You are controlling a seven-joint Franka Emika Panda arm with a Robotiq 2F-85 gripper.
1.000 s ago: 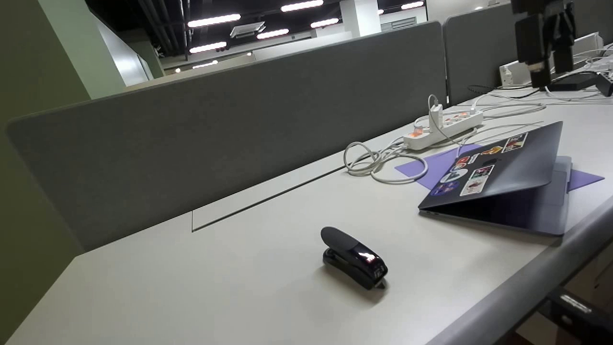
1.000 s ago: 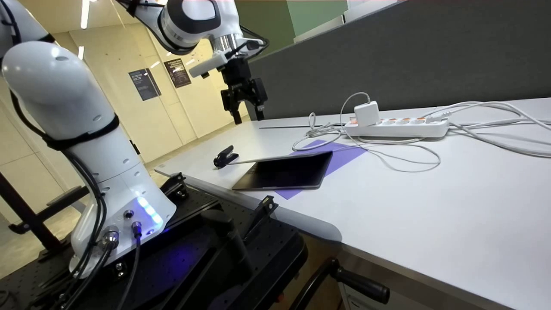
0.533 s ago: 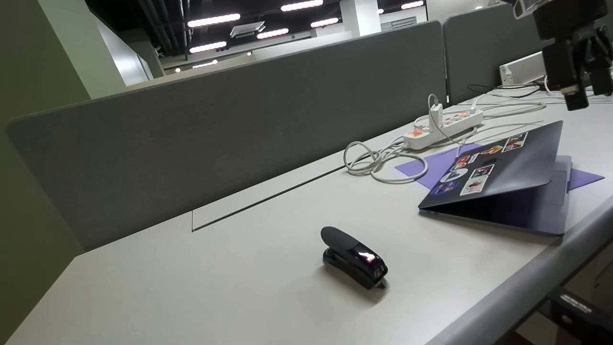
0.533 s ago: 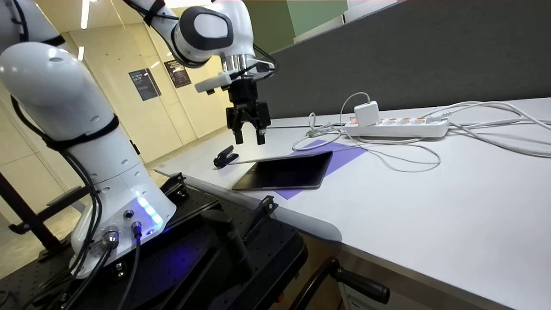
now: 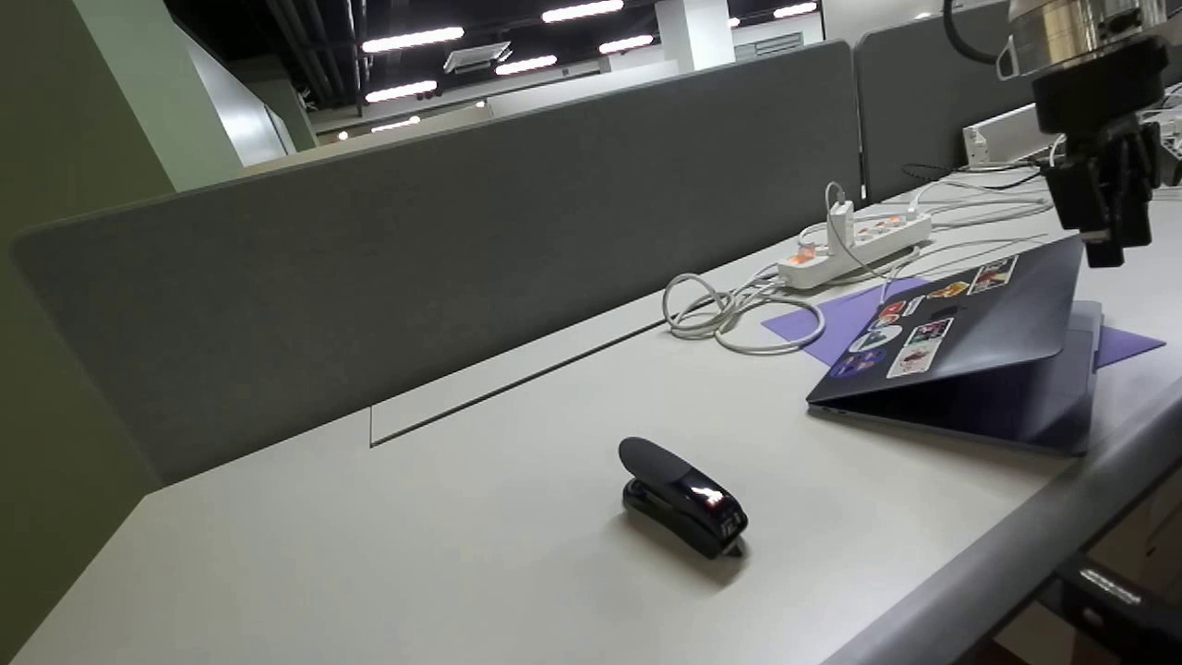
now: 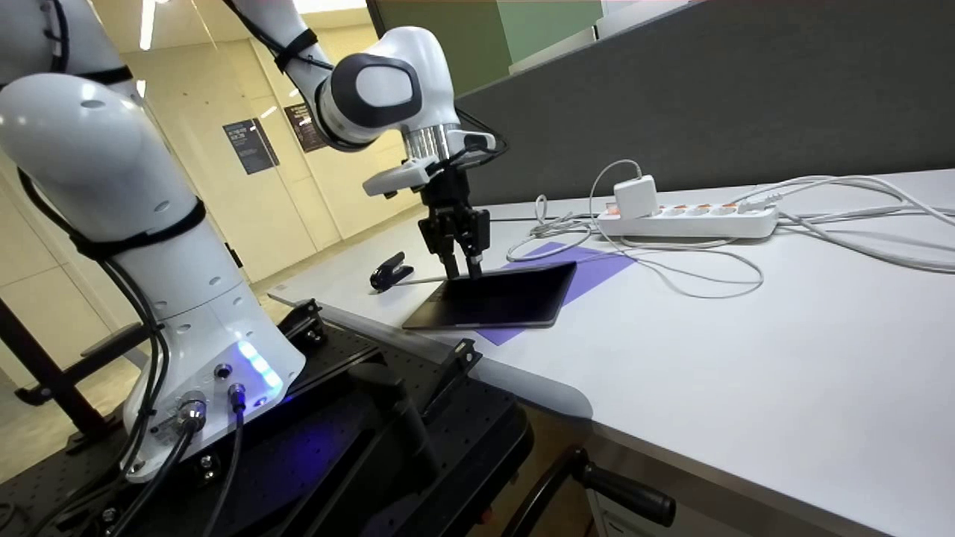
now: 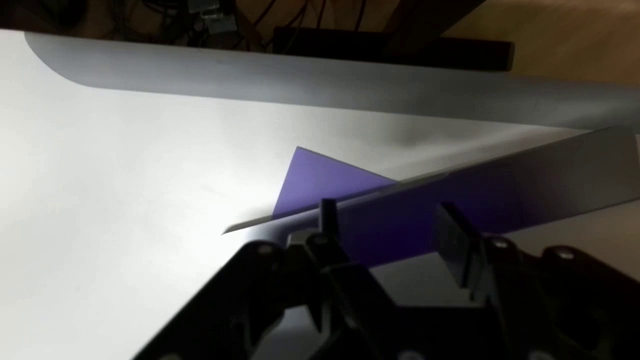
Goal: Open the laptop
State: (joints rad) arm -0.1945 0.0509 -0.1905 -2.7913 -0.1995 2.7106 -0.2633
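The laptop, its lid part-raised, lies by the edge of the worktop nearest the robot base, long axis slanting to that edge. The lid's free side is just beside the end effector, released, fingers apart; contact I cannot tell.

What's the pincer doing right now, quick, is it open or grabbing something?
Pincer: open, holding nothing, close to the laptop.

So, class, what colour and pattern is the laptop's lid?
The laptop's lid is dark grey with multicoloured stickers, best seen in an exterior view.
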